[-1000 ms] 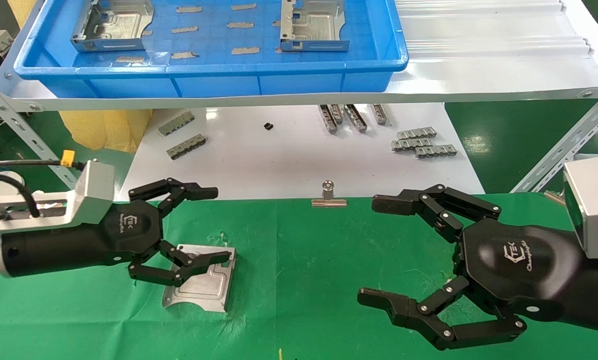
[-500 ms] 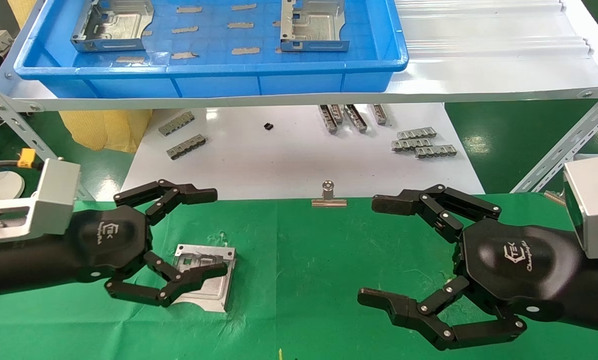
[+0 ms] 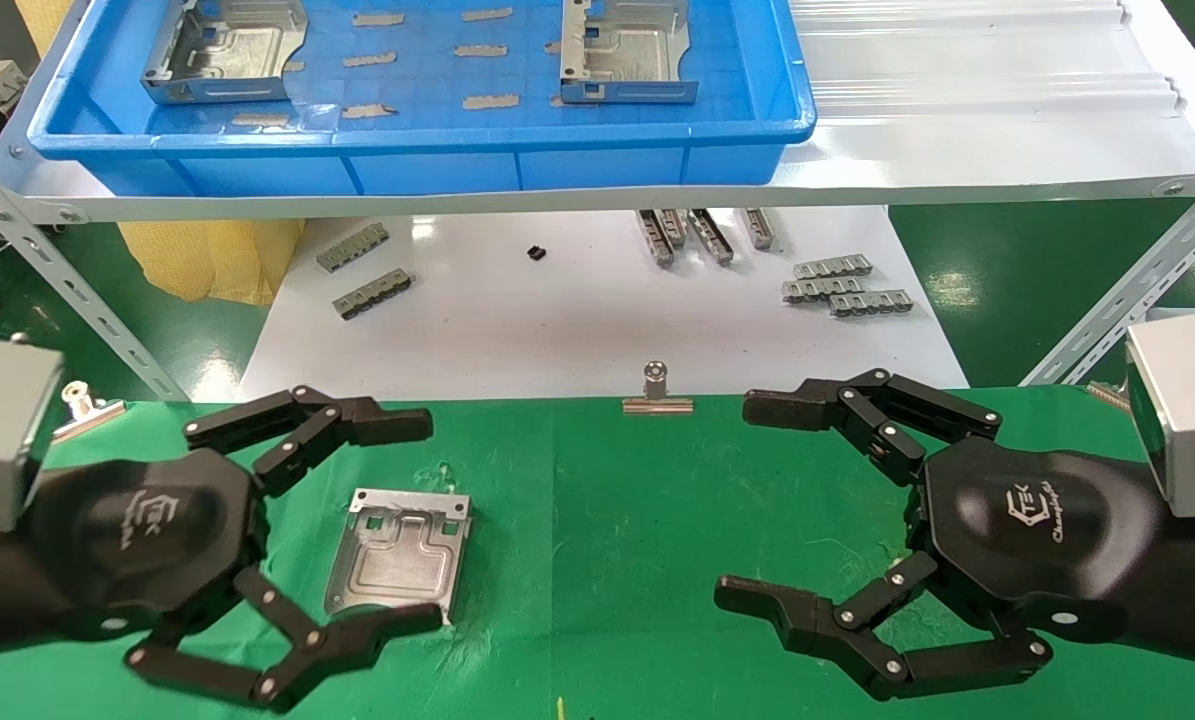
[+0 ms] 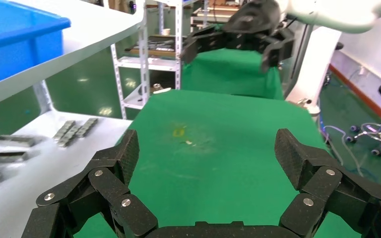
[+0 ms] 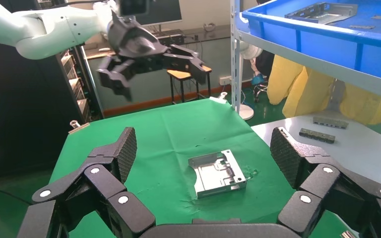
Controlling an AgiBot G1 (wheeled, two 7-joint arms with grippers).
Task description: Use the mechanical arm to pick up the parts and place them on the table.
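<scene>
One silver part (image 3: 397, 555) lies flat on the green table (image 3: 597, 560), nothing touching it; the right wrist view shows it too (image 5: 217, 172). My left gripper (image 3: 412, 523) is open, with its palm drawn back to the left of the part and its fingertips spread on either side of the part. In the left wrist view, that gripper (image 4: 208, 153) has only green cloth between its fingers. My right gripper (image 3: 745, 500) hovers open over the right of the table, holding nothing. Two more parts (image 3: 225, 50) (image 3: 629, 52) rest in the blue tray (image 3: 417, 150) on the shelf.
The white shelf (image 3: 957, 130) overhangs a white board (image 3: 577, 310) that carries grey slotted strips (image 3: 842, 285) (image 3: 362, 270). A silver binder clip (image 3: 657, 393) stands at the table's far edge. Angled shelf struts (image 3: 1127, 300) (image 3: 67, 300) flank the board.
My left gripper has pulled back to the left and towards me, so its lower finger no longer covers the part, which stays put. The right arm has not moved.
</scene>
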